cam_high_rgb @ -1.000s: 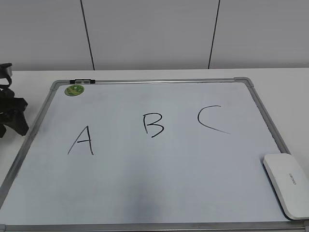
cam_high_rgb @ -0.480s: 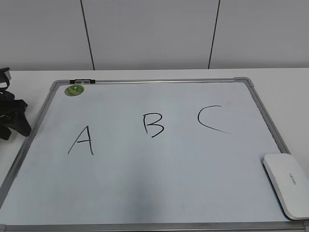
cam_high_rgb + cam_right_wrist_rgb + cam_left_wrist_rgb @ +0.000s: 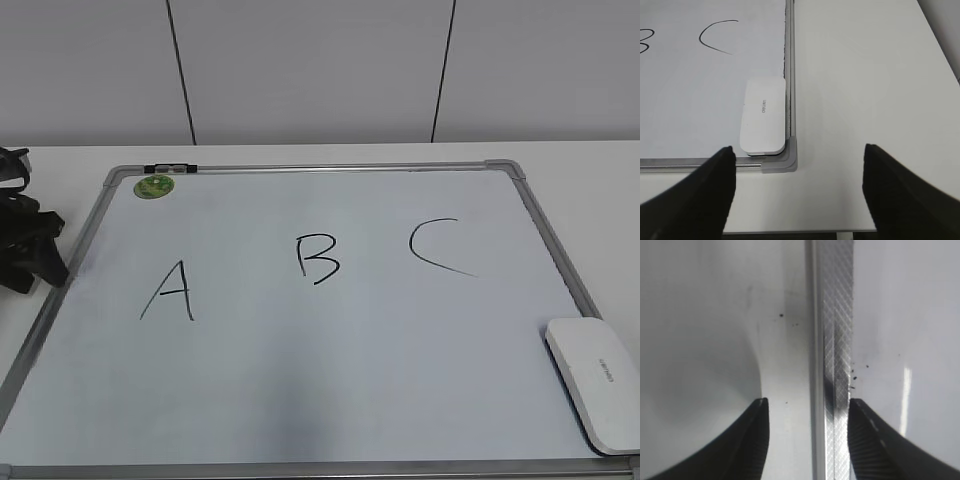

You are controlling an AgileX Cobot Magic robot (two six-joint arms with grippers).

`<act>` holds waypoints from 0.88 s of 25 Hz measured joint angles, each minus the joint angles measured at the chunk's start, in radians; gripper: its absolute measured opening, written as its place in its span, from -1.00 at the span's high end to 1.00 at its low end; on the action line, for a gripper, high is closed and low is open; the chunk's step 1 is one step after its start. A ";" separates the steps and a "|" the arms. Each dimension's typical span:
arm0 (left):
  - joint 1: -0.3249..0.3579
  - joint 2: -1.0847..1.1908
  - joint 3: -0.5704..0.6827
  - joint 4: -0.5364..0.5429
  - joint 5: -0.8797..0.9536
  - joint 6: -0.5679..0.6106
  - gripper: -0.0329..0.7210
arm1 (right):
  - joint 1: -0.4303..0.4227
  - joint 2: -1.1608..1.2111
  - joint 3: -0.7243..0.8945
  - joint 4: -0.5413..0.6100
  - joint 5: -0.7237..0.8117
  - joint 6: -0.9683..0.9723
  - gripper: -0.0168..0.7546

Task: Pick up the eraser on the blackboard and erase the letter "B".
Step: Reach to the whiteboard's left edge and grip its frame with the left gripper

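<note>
The blackboard (image 3: 330,390) is a white board with a grey frame lying flat on the table. The black letter "B" (image 3: 317,258) is drawn at its middle, between "A" (image 3: 170,291) and "C" (image 3: 437,248). The white eraser (image 3: 594,380) lies in the board's near right corner; it also shows in the right wrist view (image 3: 763,116). My left gripper (image 3: 807,412) is open and empty, its jaws astride the board's left frame (image 3: 835,340); it shows as a dark shape in the exterior view (image 3: 30,250). My right gripper (image 3: 797,160) is open and empty, over the table short of the eraser.
A small round green magnet (image 3: 154,186) sits at the board's far left corner beside a dark clip (image 3: 170,169) on the frame. White table (image 3: 865,90) lies right of the board. A panelled wall (image 3: 320,70) stands behind.
My left gripper has shifted slightly right, toward the board's left frame. The eraser, the board and the letters have not moved.
</note>
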 joint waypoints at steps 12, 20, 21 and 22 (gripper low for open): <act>0.000 0.008 -0.021 -0.008 0.023 0.000 0.09 | 0.000 0.000 0.000 0.000 0.000 0.000 -0.56; 0.000 0.008 -0.021 -0.026 0.038 0.001 0.11 | 0.000 0.000 0.000 0.000 0.000 0.000 -0.56; 0.000 0.008 -0.021 -0.026 0.038 0.001 0.12 | 0.000 0.000 0.000 0.000 0.000 0.000 -0.56; 0.000 0.008 -0.021 -0.028 0.038 0.001 0.12 | 0.000 0.000 0.000 0.000 0.000 0.000 -0.56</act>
